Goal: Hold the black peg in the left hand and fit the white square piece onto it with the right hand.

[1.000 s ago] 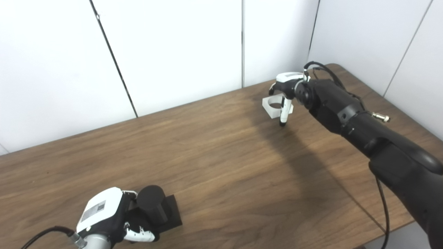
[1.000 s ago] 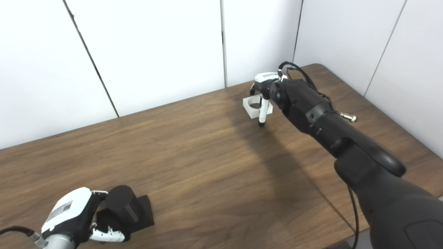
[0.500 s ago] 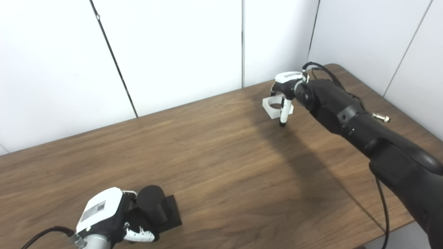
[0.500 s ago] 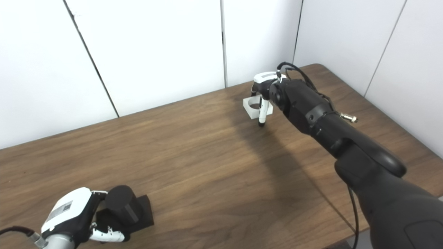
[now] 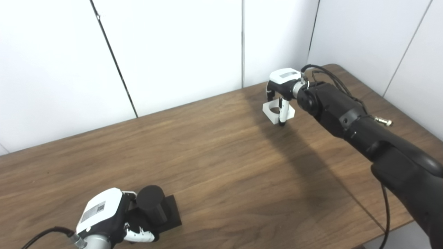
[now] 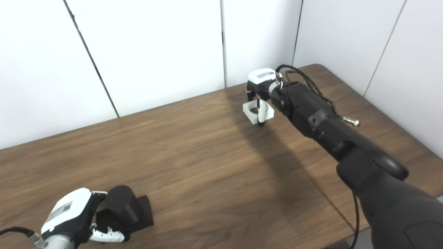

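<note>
Near left corner of the table (image 5: 221, 166): our left hand (image 5: 104, 218), with the peg (image 5: 152, 204) just to its right, upright on its base plate (image 5: 173, 216). Far right, close to the wall (image 5: 173, 52): the square piece (image 5: 273, 116) on the tabletop, our right hand (image 5: 282, 86) directly over it. Both groups well apart.

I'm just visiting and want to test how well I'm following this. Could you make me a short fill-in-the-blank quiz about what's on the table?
1. The black peg is held by the robot's ____ hand.
2. The right hand has its fingers around a white square piece with a ____ hole in it.
3. The peg's colour is ____.
4. Both pieces are over a ____ table.

Missing words: left; round; black; wooden
</note>
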